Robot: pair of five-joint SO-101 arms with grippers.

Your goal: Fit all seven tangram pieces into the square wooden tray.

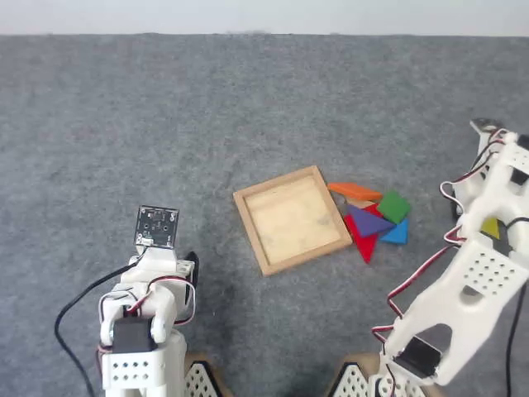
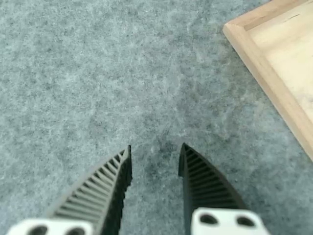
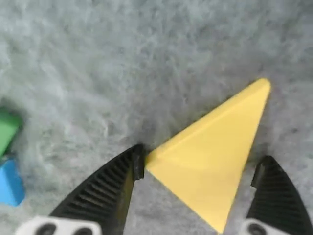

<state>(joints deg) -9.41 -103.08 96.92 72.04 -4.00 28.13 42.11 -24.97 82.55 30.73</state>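
A square wooden tray (image 1: 250,234) lies tilted on the grey felt-covered bench (image 1: 165,116), nothing in it. Just beside its edge at 3 o'clock lies a cluster of pieces: an orange flat piece (image 1: 355,190), a green square (image 1: 394,206), a purple triangle (image 1: 369,222), a red triangle (image 1: 364,246) and a blue piece (image 1: 397,234), touching or overlapping one another. Well apart, further toward 3 o'clock, a yellow wooden triangle (image 3: 215,166) lies flat on the felt under the right arm. The right pincer (image 3: 203,154) is spread wide astride it, one fingertip (image 3: 137,159) at a corner, the other just beside the far edge. At 8 o'clock from the tray the left pincer (image 2: 155,147) hangs parted over bare felt, holding nothing, with the tray's rim (image 2: 266,73) near it.
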